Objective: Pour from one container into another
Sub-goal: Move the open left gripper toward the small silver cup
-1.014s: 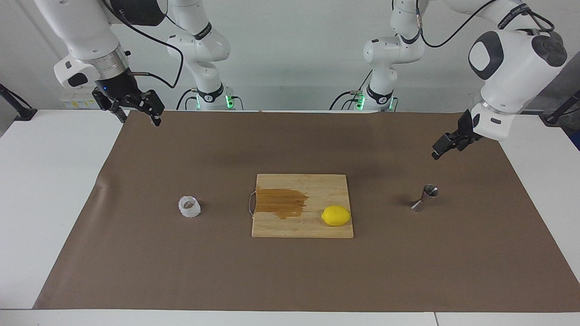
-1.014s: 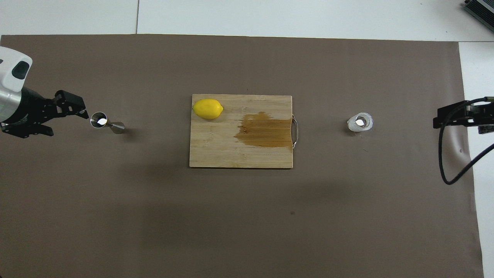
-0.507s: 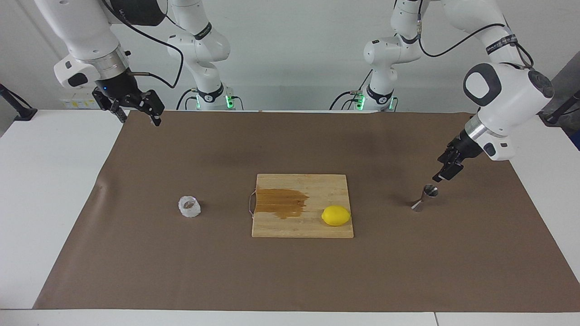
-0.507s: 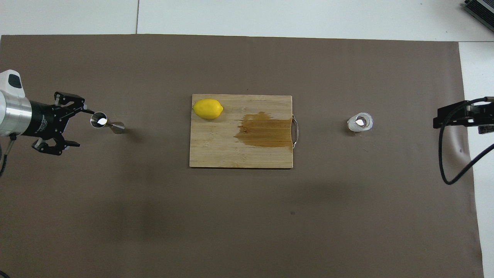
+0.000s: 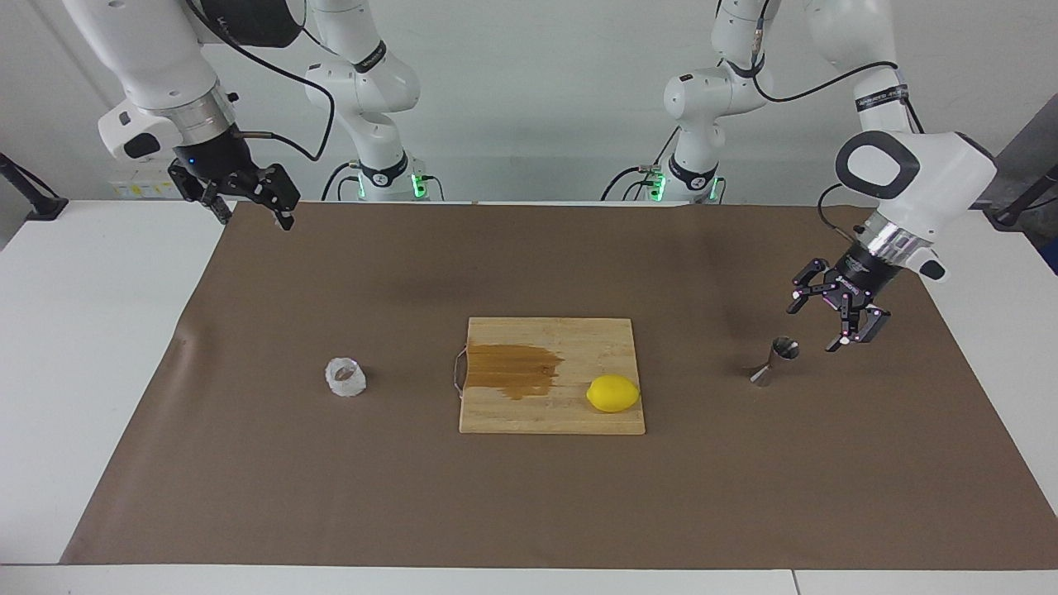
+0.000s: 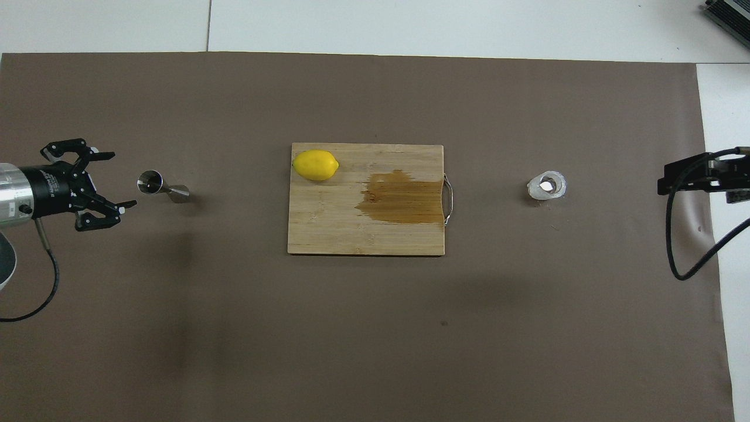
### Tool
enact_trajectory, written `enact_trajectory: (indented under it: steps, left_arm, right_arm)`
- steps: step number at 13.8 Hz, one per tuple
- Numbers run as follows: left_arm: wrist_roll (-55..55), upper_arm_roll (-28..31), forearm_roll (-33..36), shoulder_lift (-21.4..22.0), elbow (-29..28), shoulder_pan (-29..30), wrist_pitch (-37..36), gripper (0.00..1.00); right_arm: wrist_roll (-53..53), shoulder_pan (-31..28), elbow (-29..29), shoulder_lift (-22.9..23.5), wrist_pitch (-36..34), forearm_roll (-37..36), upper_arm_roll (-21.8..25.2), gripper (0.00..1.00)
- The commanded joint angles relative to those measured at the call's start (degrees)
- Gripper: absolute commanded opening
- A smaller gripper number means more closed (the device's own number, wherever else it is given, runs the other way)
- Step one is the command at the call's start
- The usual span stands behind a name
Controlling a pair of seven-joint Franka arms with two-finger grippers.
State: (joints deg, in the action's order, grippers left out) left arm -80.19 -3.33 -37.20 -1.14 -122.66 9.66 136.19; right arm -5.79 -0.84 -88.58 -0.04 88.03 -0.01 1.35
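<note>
The squat clear glass cup [image 5: 345, 378] [image 6: 546, 186] stands on the brown mat toward the right arm's end of the table. The steel hourglass jigger [image 5: 774, 361] [image 6: 161, 184] stands upright toward the left arm's end. My left gripper [image 5: 812, 328] [image 6: 122, 180] hangs well above the mat near the jigger, open. Its fingers point at the jigger and do not touch it. My right gripper [image 5: 254, 221] [image 6: 662, 183] waits open, high over the mat's edge at the right arm's end, well away from the cup.
A wooden cutting board [image 5: 579, 339] [image 6: 351, 234] with a dark wet stain and a wire handle lies mid-table between cup and jigger. A yellow lemon [image 5: 613, 393] [image 6: 316, 165] rests on its corner nearest the jigger. The right arm's black cable [image 6: 682, 258] loops over the mat.
My left gripper has come down and turned, from above the mat to a lower spot still well above it, near the jigger with its fingers spread toward it. The right arm, cup, jigger and lemon have not moved.
</note>
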Motion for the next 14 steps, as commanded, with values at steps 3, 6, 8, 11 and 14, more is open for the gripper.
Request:
enact_trajectory:
  steps: [3,6,8,11,14]
  left_arm:
    - [-13.58,-0.36,-7.62,2.89,-6.79,0.36,8.72,1.0]
    - [-14.47,-0.36,-14.02,4.12,-9.52,-0.25,9.88,1.0]
    - [-14.47,-0.44,-18.33,4.65,-11.45,-0.6,11.89,1.0]
    - [-14.47,-0.53,-22.38,4.91,-13.12,-3.14,15.75,1.0]
    - [-14.47,-0.53,-26.08,4.3,-13.3,-4.91,18.75,1.0]
  right_arm:
    - [1.4,-0.57,0.16,-0.22,-0.49,-0.35,-0.29,1.0]
    - [1.4,-0.57,0.16,-0.22,-0.49,-0.35,-0.29,1.0]
    - [1.4,-0.57,0.16,-0.22,-0.49,-0.35,-0.29,1.0]
    - [1.4,-0.57,0.16,-0.22,-0.49,-0.35,-0.29,1.0]
    - [1.4,-0.57,0.16,-0.22,-0.49,-0.35,-0.29,1.0]
